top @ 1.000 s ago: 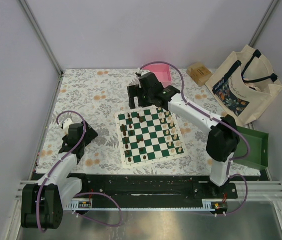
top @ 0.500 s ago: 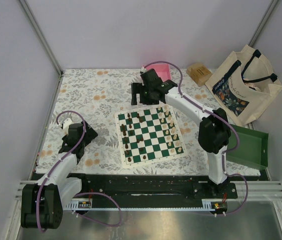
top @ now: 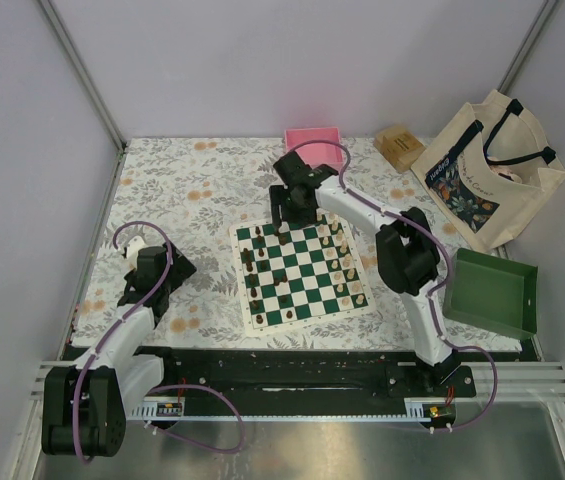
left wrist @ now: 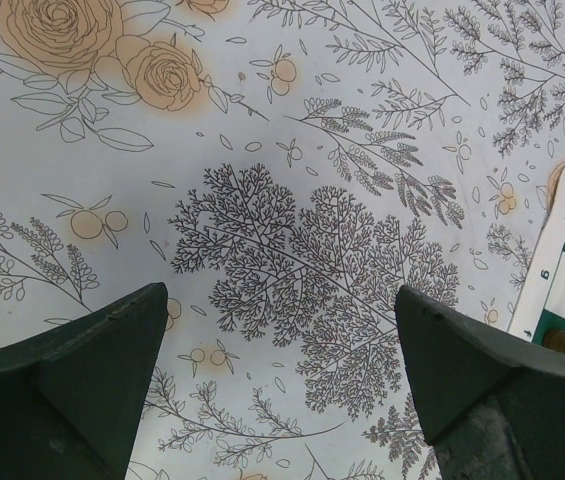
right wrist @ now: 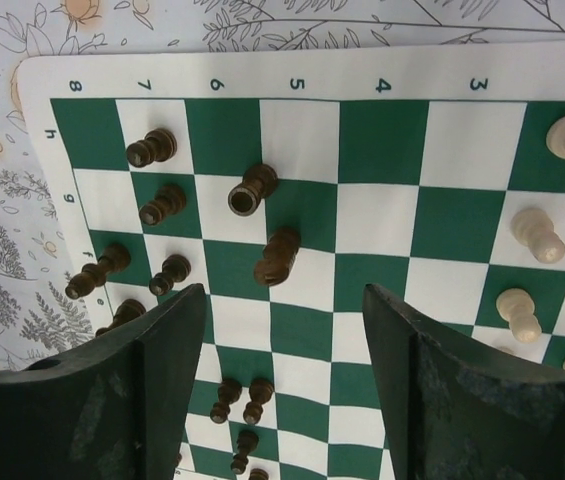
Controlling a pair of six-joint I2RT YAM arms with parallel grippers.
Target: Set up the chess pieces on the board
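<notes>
The board (top: 303,271), a flat mat of dark green and white checks with a numbered white border, lies slightly skewed on the table (top: 182,190). Dark brown pieces (right wrist: 163,204) cluster along one side, upright, with two nearer the middle (one shows its round hollow top). Cream pieces (right wrist: 537,235) stand along the opposite side.

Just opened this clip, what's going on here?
The right end effector hovers open over the far end of the board, above two dark pieces that stand upright; it grips nothing. Other dark pieces stand along one edge, cream pieces along the opposite edge. The left end effector sits open over the tablecloth beside the board, empty.
</notes>
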